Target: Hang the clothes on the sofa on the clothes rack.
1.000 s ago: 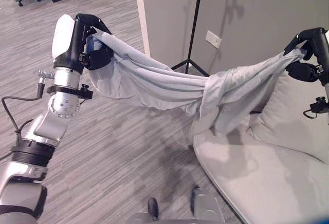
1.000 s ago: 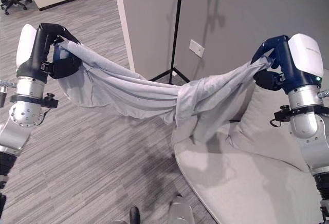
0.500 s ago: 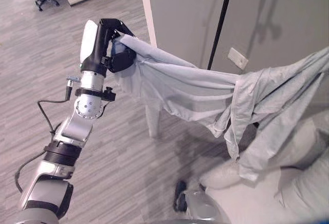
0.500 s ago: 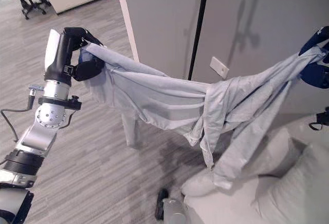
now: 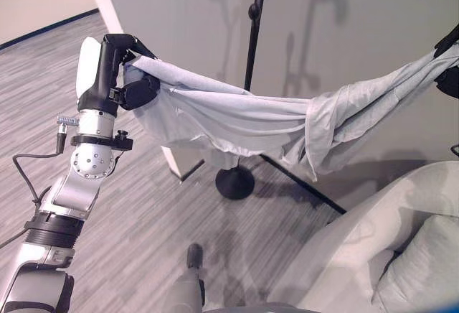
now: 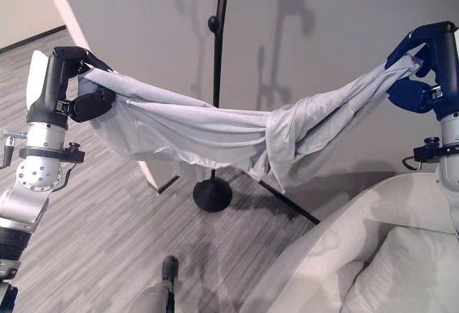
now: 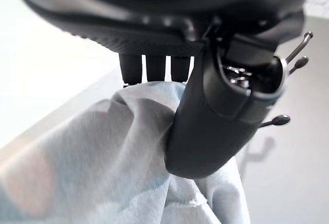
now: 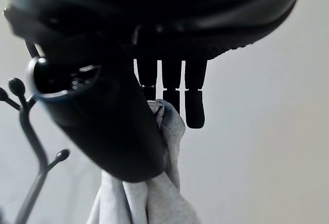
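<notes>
i am holding the pale grey garment stretched in the air between both hands, and it is off the sofa altogether. my left hand is clenched on one end of the cloth, thumb pressing the fabric against the fingers as the left wrist view shows; my right hand is pinching the other end, bunched between thumb and fingers. the middle of the garment is sagging into a gathered fold that hangs just in front of the black pole of the clothes rack, above its round base. compared with half a second ago my head view has swung: the rack's pole and base are now sitting near the centre, the sofa has slid down to the lower right corner, and the grey wall is filling the background. a second ago the cloth's low fold was still hanging over the sofa cushion; now it is hanging over bare floor by the rack. i judge the pick-up as done and the carry as nearly finished. the rack's hooks are showing in the right wrist view, close to my right hand, so the next need is probably lifting the cloth up over a hook before either hand lets go.
</notes>
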